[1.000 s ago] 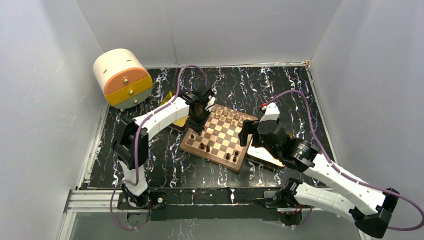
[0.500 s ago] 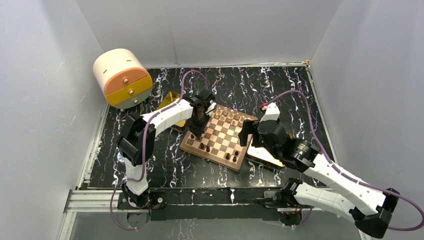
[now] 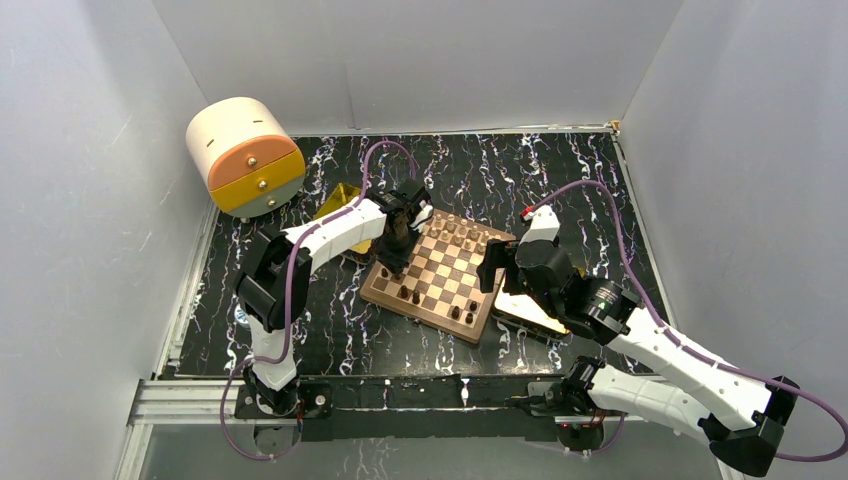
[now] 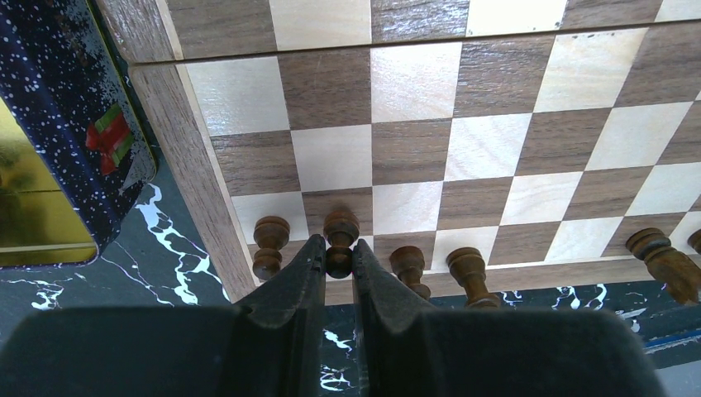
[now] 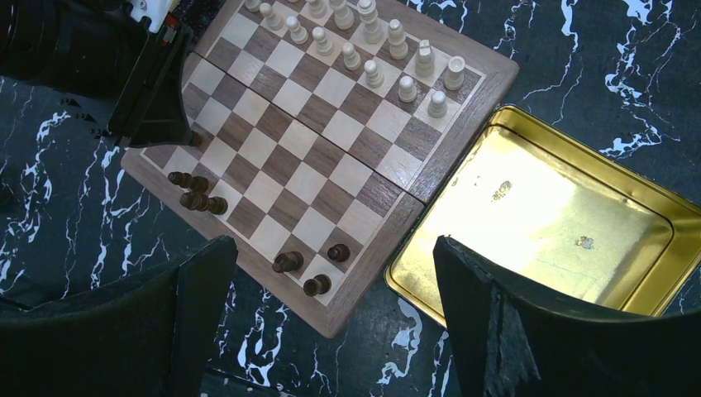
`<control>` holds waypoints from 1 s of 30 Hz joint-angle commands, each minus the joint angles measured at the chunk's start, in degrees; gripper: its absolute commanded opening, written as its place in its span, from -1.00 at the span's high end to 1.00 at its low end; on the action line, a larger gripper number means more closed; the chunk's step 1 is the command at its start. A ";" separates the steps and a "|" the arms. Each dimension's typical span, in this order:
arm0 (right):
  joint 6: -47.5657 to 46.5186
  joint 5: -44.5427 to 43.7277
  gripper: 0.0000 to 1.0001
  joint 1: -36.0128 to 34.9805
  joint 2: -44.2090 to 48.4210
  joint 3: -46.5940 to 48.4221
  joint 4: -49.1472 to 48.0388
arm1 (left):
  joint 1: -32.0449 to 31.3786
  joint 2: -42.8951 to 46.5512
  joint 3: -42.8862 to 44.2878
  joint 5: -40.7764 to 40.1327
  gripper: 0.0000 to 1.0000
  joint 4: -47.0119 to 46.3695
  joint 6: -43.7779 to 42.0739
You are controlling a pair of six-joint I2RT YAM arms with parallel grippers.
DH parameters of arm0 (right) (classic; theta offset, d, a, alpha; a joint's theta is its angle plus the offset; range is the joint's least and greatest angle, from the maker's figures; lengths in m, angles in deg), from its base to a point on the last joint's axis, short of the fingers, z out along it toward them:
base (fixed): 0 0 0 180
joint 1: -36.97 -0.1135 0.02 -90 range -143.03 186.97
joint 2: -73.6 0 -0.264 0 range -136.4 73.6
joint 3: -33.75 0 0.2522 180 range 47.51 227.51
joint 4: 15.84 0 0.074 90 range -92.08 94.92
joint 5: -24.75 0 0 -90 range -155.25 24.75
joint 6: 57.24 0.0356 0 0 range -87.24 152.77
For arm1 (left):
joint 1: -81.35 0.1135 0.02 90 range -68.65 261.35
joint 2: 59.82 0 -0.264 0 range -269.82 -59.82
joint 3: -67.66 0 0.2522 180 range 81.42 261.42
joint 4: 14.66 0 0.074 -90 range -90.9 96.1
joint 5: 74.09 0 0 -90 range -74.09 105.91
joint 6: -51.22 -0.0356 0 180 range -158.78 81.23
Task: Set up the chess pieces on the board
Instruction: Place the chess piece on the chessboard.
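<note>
Your left gripper (image 4: 335, 252) is clamped on a dark pawn (image 4: 340, 234), low over the board (image 4: 195, 165) near its edge. Other dark pieces (image 4: 405, 266) stand close on either side. I cannot tell whether the pawn's base touches its square. The step in hand looks like placing this pawn.

Next, settle it upright in the middle of its square. Then part the fingers only slightly, because the neighbours crowd it.

Your right gripper (image 5: 331, 248) hangs spread wide and empty above the board's corner, beside the gold tray (image 5: 579, 215).
</note>
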 commanded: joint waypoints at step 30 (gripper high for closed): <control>-0.33 -1.44 -0.97 -0.17 0.33 1.27 -1.57 | -0.06 0.48 5.21 -0.84 0.48 1.40 0.19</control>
